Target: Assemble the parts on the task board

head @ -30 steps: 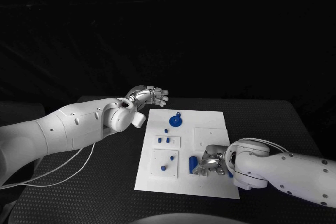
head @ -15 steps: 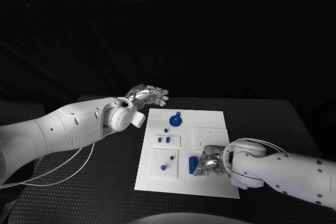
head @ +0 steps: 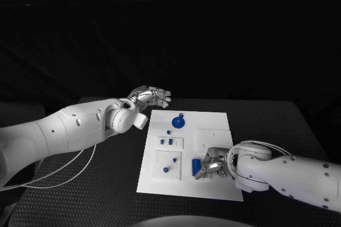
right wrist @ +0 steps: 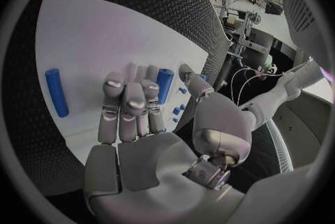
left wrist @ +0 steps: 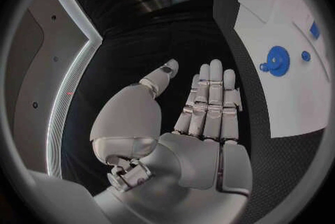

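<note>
The white task board (head: 213, 138) lies mid-table, with a blue gear (head: 179, 122) near its far end and small blue pegs (head: 166, 142) on its left side. A blue cylinder (head: 196, 164) lies flat near the front. My right hand (head: 213, 167) hovers low just right of it. In the right wrist view that blue cylinder (right wrist: 164, 84) lies between the fingertips (right wrist: 133, 102) and the thumb, not gripped. A second blue cylinder (right wrist: 56, 91) lies apart on the board. My left hand (head: 151, 96) is raised off the board's far left corner, fingers straight, holding nothing.
The black table (head: 92, 187) surrounds the board on all sides. A white cable (head: 64, 175) trails from my left arm over the table's left part. The left wrist view shows the gear (left wrist: 277, 61) and board (left wrist: 279, 6) beyond my left hand (left wrist: 209, 106).
My right hand has edged slightly closer to the blue cylinder. The left arm and the parts have not moved.
</note>
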